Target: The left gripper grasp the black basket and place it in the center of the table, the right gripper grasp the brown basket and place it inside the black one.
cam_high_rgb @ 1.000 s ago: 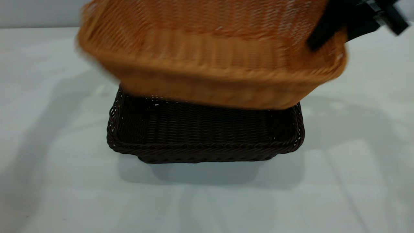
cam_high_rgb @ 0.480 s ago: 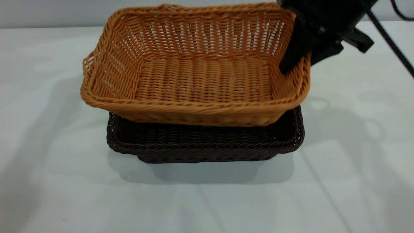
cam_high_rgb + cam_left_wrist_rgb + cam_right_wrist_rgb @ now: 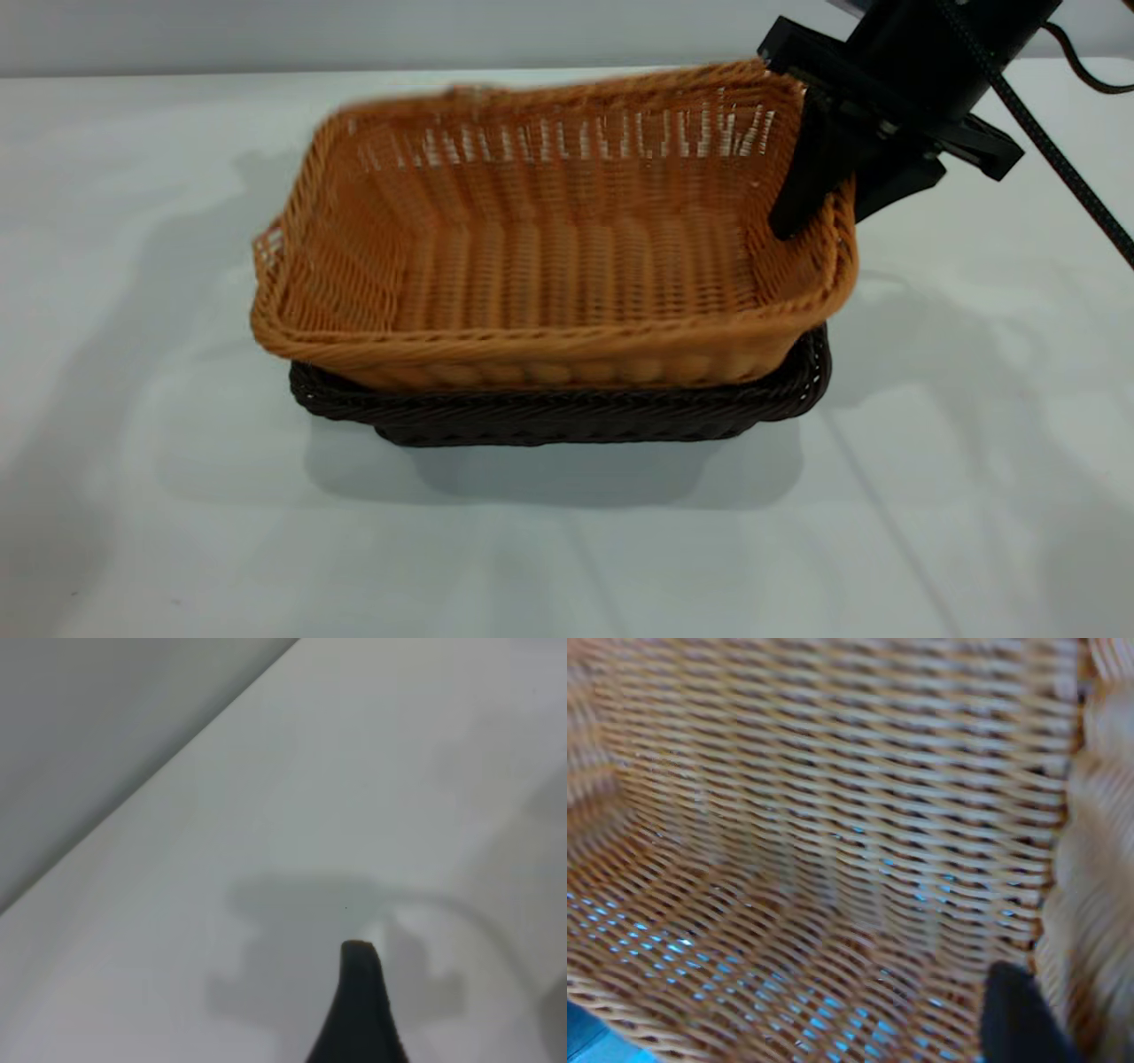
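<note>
The brown basket (image 3: 567, 257), its rim between the right gripper's opening fingers, sits tilted and partly nested in the black basket (image 3: 567, 412); released crooked, it may be left jammed; the left gripper is empty, though whether it is open or closed cannot be told

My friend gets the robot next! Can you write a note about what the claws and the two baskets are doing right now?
Right gripper: opening at the right end wall of the brown basket, one finger inside, one outside.
Left gripper: off to the side above bare table, holding nothing visible; only one fingertip shows.
Black basket: sitting mid-table; that step is done.
Brown basket: partly down in the black one, tilted, right end higher.
Left to do: lower it until it nests level, finish opening the right gripper, pull away.
</note>
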Robot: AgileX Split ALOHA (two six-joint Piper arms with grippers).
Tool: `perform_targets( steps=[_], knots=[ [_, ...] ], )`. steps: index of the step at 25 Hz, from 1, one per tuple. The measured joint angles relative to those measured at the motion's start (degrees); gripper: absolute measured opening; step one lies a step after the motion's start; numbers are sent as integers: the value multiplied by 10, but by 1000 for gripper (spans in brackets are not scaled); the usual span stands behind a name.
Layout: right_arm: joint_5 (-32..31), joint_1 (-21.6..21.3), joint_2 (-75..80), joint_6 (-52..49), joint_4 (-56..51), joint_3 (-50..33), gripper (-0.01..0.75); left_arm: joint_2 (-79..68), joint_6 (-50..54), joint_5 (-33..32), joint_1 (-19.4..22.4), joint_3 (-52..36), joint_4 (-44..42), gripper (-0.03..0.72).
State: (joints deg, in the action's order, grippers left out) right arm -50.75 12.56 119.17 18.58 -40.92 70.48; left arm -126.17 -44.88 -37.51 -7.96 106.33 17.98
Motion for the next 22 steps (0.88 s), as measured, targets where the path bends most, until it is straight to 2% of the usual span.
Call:
perform_targets(
  steps=[6, 9, 15, 19, 22],
  knots=[
    [-11, 0, 0, 13, 3, 8, 521, 2, -1, 0, 0, 0, 0, 521],
    [-33, 0, -6, 11, 43, 36, 617, 15, 0, -2, 0, 0, 0, 521],
    [-90, -2, -74, -50, 150, 145, 631, 109, 79, -44, 0, 0, -45, 521],
    [-114, -3, -161, -66, 175, 202, 612, 205, 163, -115, 0, 0, -85, 522],
    [-136, -3, -244, -64, 176, 210, 605, 268, 222, -179, 0, 0, -102, 522]
  ],
)
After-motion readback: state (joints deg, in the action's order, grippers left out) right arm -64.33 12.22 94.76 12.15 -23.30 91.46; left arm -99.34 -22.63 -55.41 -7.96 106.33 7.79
